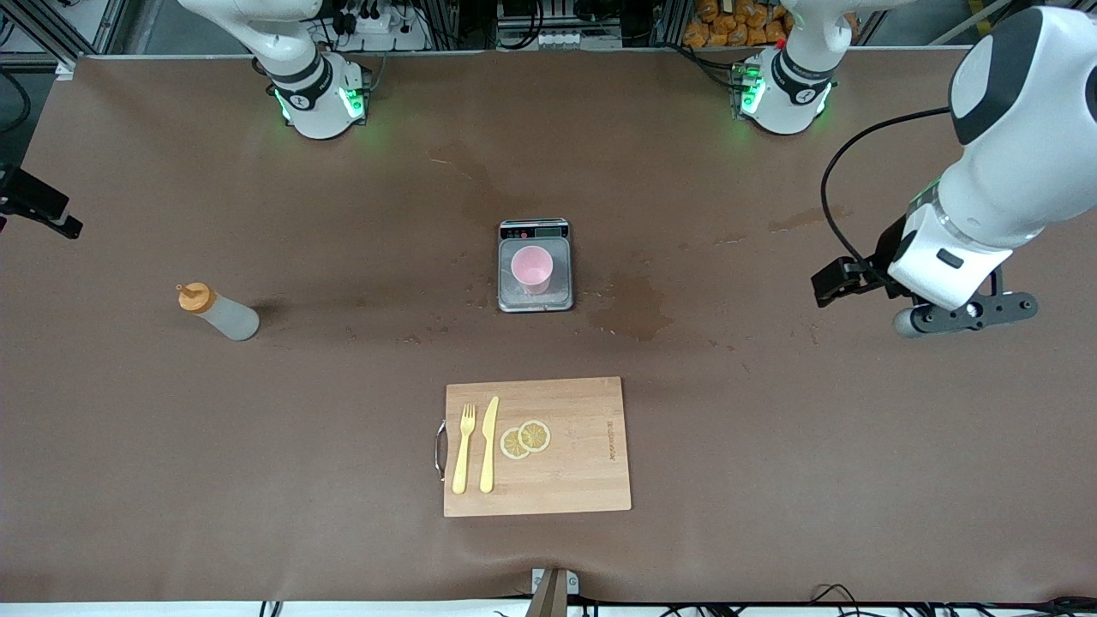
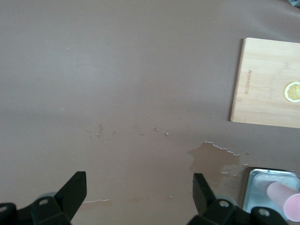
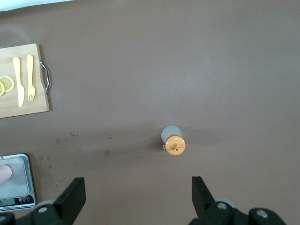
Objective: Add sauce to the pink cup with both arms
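Note:
The sauce (image 1: pixel 218 311) is a whitish squeeze bottle with an orange cap, standing upright toward the right arm's end of the table; the right wrist view looks down on its cap (image 3: pixel 174 144). The pink cup (image 1: pixel 532 267) stands on a grey scale (image 1: pixel 557 296) at mid-table, and its rim shows in the left wrist view (image 2: pixel 291 206). My left gripper (image 2: pixel 139 183) hangs open and empty over bare table toward the left arm's end (image 1: pixel 844 281). My right gripper (image 3: pixel 138 187) hangs open and empty high over the table beside the sauce, well apart from it.
A wooden cutting board (image 1: pixel 591 480) lies nearer the front camera than the scale, carrying a yellow fork (image 1: pixel 464 448), a yellow knife (image 1: pixel 489 444) and two lemon slices (image 1: pixel 525 439). A dark wet stain (image 1: pixel 634 308) and scattered droplets mark the table beside the scale.

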Robot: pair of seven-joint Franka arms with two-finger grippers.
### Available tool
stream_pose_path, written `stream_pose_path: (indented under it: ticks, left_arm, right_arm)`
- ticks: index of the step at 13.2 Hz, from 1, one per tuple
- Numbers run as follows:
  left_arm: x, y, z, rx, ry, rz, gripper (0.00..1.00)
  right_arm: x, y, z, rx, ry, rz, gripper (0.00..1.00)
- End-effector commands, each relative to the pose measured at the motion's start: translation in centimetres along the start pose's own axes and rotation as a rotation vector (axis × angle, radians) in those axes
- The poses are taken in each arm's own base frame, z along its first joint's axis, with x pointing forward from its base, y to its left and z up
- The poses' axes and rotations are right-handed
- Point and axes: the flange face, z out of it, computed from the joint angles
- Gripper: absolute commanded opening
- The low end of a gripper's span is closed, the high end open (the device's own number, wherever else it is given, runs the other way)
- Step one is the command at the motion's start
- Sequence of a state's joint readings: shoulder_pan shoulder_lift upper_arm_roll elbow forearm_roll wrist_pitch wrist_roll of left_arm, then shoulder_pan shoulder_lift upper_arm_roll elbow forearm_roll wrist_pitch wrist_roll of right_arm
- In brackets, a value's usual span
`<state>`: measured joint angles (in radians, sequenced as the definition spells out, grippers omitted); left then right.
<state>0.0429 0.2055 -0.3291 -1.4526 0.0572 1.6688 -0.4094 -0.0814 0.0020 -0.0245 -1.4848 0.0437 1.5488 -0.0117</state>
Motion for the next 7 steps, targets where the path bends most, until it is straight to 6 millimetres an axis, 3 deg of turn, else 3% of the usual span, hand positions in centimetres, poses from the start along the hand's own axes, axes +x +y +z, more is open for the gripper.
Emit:
stream_pose_path:
  ticks: [1, 7]
  left_arm:
    - [-0.9, -0.8, -1.5, 0.038, 0.005, 0.012, 1.0]
    - [-2.6, -2.1, -4.3, 0.058, 0.008, -0.008, 1.0]
  right_arm:
    - [-0.5, 0.2, -0.7, 0.008, 0.004, 0.006, 1.0]
    - [-0.4, 0.2, -0.7, 0.005, 0.001, 0.006, 1.0]
